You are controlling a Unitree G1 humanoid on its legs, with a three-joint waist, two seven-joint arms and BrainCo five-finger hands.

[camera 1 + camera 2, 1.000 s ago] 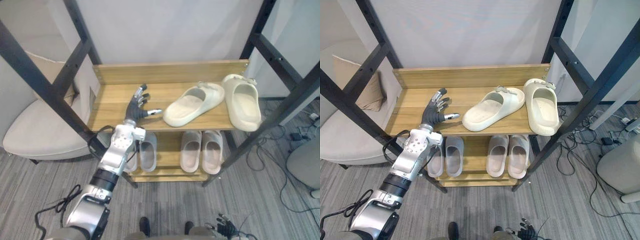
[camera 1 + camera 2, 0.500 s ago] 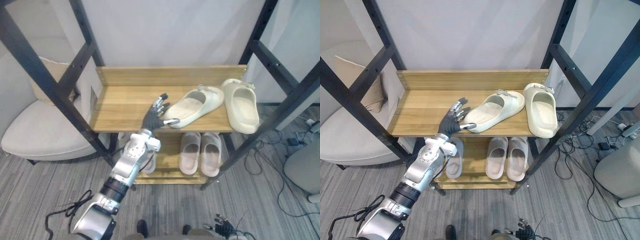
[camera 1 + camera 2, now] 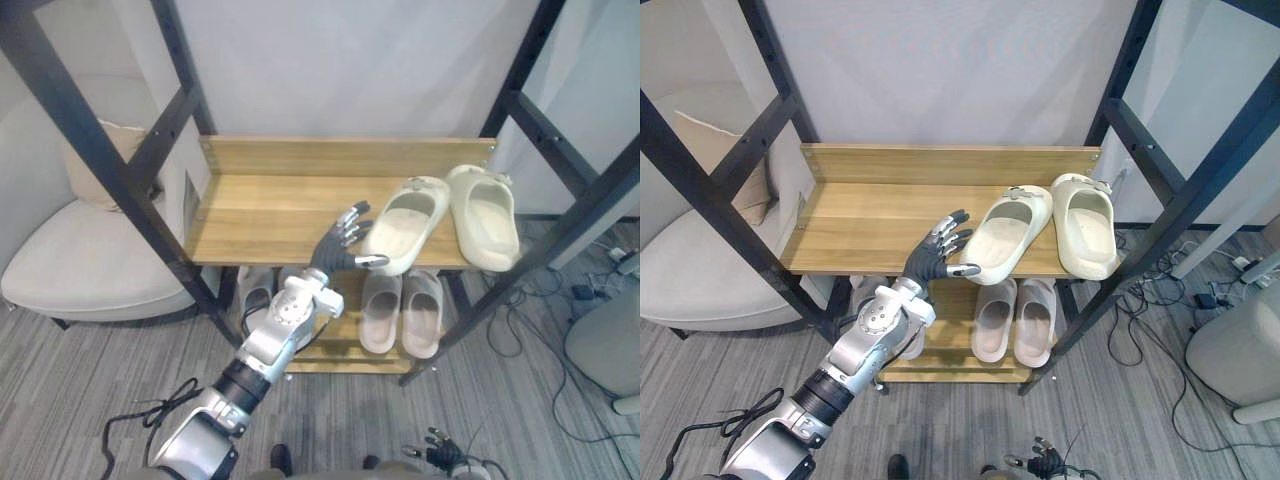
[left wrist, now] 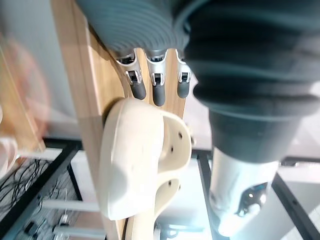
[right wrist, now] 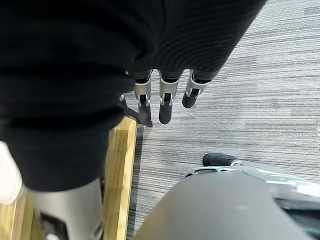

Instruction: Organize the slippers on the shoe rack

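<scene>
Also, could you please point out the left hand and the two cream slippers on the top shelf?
left hand (image 3: 332, 254): left eye view, dark back of the hand.
angled cream slipper (image 3: 402, 230): left eye view, footbed.
outer cream slipper (image 3: 487, 222): left eye view, footbed.

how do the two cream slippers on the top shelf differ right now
The left slipper lies slanted across the top shelf; the right slipper lies nearly square to it. The left hand has straight fingers against the left slipper's heel end; nothing touches the right slipper. Both are cream, the same style, sole-down with toes toward the back.
</scene>
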